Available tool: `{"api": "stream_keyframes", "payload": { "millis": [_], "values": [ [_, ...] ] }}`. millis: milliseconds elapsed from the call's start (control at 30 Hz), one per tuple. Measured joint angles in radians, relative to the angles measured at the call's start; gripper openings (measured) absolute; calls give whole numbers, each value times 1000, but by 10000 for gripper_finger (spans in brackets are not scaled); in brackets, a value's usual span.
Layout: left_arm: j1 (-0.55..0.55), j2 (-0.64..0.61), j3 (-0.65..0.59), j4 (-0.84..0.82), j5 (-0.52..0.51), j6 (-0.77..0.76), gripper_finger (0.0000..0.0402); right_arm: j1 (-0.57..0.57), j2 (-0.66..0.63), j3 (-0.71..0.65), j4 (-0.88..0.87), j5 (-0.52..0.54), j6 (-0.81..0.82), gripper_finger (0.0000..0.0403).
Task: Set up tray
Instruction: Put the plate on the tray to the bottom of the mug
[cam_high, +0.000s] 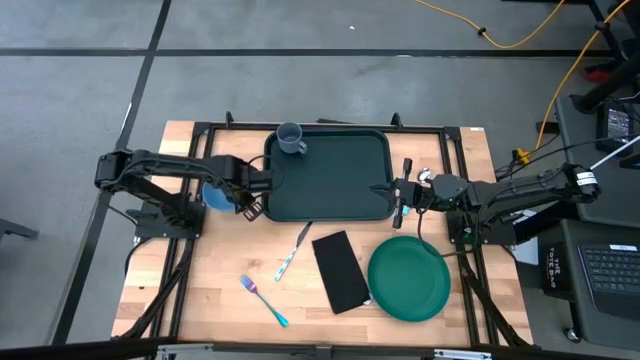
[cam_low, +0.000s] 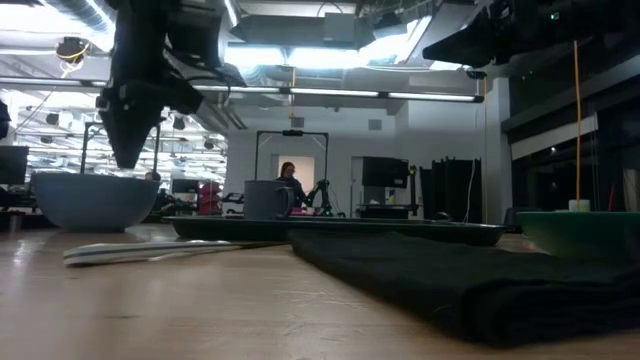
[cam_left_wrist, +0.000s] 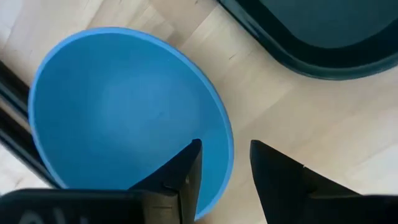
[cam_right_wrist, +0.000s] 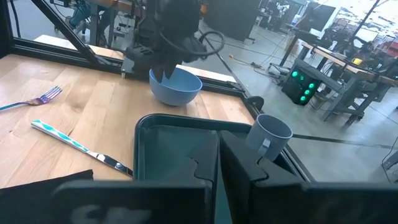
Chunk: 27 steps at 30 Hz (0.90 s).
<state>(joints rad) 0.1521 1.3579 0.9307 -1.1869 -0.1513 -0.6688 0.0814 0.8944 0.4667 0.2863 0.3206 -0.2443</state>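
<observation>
High view first: we see the wooden surface (cam_high: 200, 290) carrying the tray (cam_high: 330, 175), a large dark green rectangle with rounded corners and a raised rim, lying toward the far middle of the surface. A grey mug (cam_high: 290, 138) stands in its far left corner. The left gripper (cam_high: 250, 195) hangs just off the tray's left edge, over the rim of a blue bowl (cam_high: 218, 195) that sits beside the tray. In the left wrist view we find its fingers (cam_left_wrist: 180, 177) parted, one on each side of the bowl's rim, with a gap between them, so released rather than clenched. The right gripper (cam_high: 403, 192) sits at the tray's right edge; in the right wrist view its fingers (cam_right_wrist: 205, 165) press close together with only a thin seam between them, and we see nothing held.

Nearer the front of the surface lie a round green plate (cam_high: 408, 280), a flat black napkin (cam_high: 340, 270), a knife (cam_high: 292, 255) with a patterned handle, and a fork (cam_high: 262, 298).

In the low view we look into a lit workshop room, where a person (cam_low: 289, 180) stands far behind the tray.
</observation>
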Motion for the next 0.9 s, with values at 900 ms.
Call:
{"api": "stream_keyframes", "payload": {
  "millis": [900],
  "values": [
    [13,0,-130,115,68,28,127,0,0,0,0,0,0,23]
  ]
}}
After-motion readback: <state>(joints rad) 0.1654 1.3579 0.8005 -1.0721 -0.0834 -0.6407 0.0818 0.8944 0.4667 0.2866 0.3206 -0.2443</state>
